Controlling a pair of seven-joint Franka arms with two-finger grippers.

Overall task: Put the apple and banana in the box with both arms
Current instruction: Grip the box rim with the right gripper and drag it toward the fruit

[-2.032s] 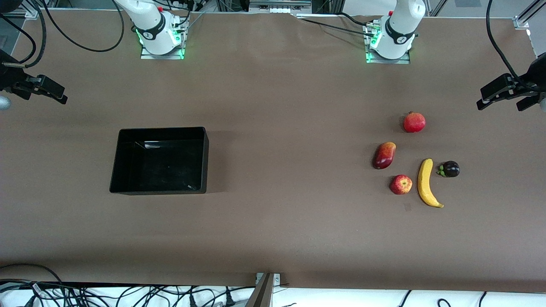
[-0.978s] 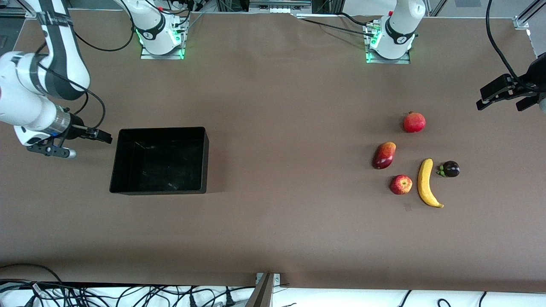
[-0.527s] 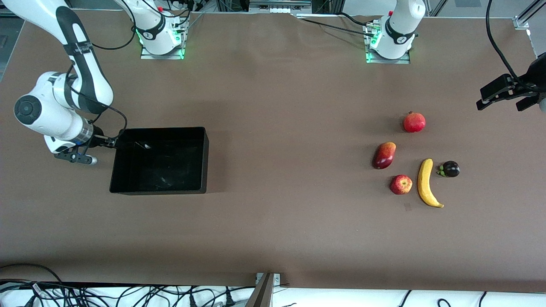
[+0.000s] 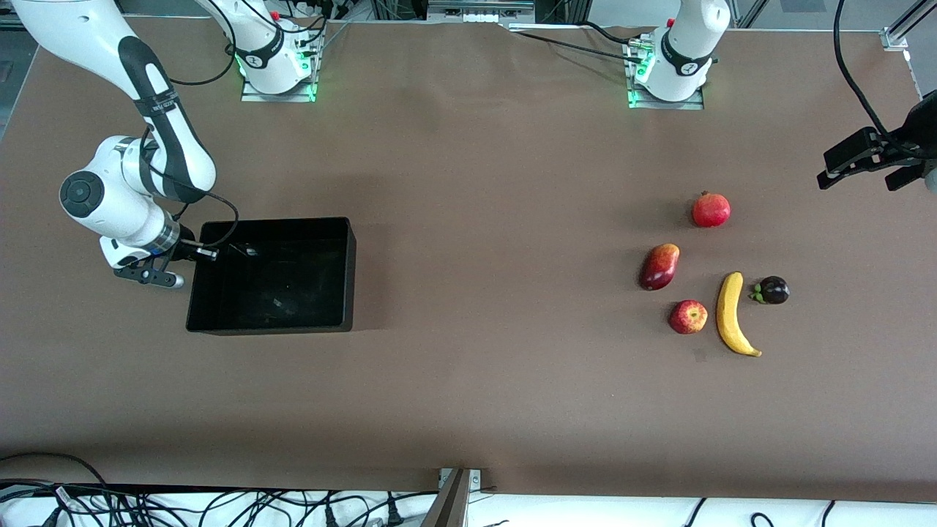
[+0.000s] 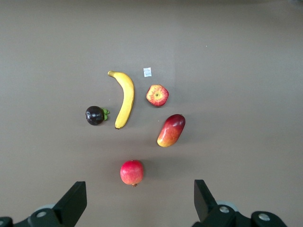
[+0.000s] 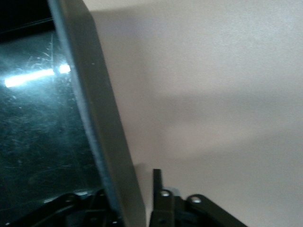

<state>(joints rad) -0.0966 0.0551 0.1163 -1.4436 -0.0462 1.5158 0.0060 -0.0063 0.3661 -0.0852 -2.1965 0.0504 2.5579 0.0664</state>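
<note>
- Two grippers, one busy: right gripper (image 4: 208, 252) sits low at the box (image 4: 350, 271), on its wall toward the right arm's end of the table. The fingers straddle that wall and look pinched onto it in the right wrist view.
- Risk: the grip is on a thin glossy wall. If the arm drags or lifts, the box can slip out, tip or skid on the table (image 4: 498, 219).
- Risk: the box is empty and well apart from the fruit. A pull the wrong way makes the carry longer.
- Five fruits lie in a cluster toward the left arm's end, none in the box yet.
- Mango (image 4: 659, 266) lies just beside the apple (image 4: 688, 316), and both are reddish. Risk: wrong pick, or a finger knocks the mango.
- The apple is just beside the banana (image 4: 733, 315), with a narrow gap between them. Risk: spread fingers coming down on one shove the other. The round apple will likely roll.
- The banana is long and curved. Gripped off-centre, it may swing or drop.
- Mangosteen (image 4: 772, 290) nearly touches the banana, so it is easy to bump. Pomegranate (image 4: 711, 209) is another red distractor, farther from the front camera.
- Left gripper (image 4: 856, 179) hangs high near the table's end. It waits with fingers spread wide and nothing in them.
</note>
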